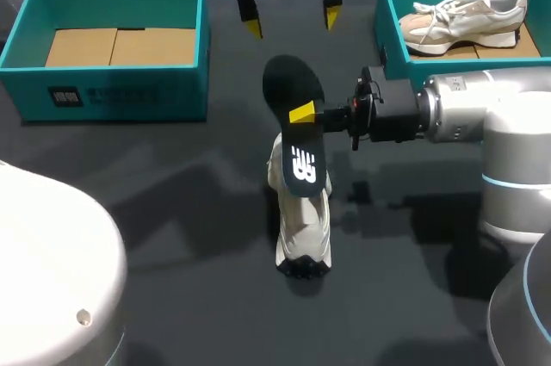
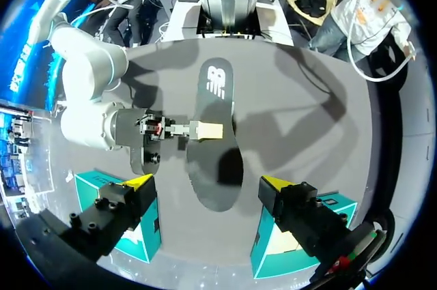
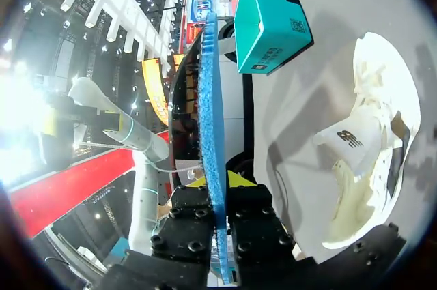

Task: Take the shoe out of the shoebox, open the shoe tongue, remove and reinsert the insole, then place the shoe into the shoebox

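My right gripper (image 1: 303, 114) is shut on the black insole (image 1: 293, 90), holding it by its edge above the white shoe (image 1: 301, 215), which lies on the dark table. In the right wrist view the insole (image 3: 212, 119) stands edge-on between my fingers (image 3: 217, 184), its blue underside showing, and the shoe (image 3: 372, 160) lies beside it with the tongue pulled up. My left gripper (image 1: 292, 23) hangs open behind the insole, holding nothing. From the left wrist, the insole (image 2: 217, 160) lies ahead of the open fingers (image 2: 208, 182).
An empty teal shoebox (image 1: 112, 90) stands at the back left. A second teal box (image 1: 392, 30) at the back right holds another pale shoe (image 1: 465, 15). A white robot base (image 1: 52, 271) fills the near left corner.
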You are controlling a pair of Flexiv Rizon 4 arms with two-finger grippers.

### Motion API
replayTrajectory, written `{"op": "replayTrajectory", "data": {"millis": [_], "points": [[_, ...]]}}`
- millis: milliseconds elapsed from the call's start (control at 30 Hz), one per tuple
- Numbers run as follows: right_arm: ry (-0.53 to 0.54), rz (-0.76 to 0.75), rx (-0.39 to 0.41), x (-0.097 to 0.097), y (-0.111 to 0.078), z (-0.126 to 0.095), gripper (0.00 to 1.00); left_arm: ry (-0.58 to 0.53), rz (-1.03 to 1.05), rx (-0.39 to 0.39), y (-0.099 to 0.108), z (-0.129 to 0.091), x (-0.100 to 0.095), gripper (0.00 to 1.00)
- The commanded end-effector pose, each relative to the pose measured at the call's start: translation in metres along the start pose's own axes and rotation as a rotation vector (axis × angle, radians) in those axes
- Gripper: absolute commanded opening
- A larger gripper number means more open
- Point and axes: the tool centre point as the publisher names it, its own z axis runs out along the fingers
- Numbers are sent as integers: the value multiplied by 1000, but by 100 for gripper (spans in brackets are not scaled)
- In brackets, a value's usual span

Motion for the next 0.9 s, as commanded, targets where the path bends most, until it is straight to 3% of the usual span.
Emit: {"op": "replayTrajectory", "data": {"millis": [33, 433, 900], "points": [[-2, 1, -2, 0, -1, 1, 0, -196, -9, -20, -9, 3, 17, 100], [-2, 1, -2, 0, -1, 1, 0, -455, -27, 10, -16, 4, 42, 100], [-2, 1, -2, 0, -1, 1, 0, -649, -6, -2, -22, 18, 61, 100]]}}
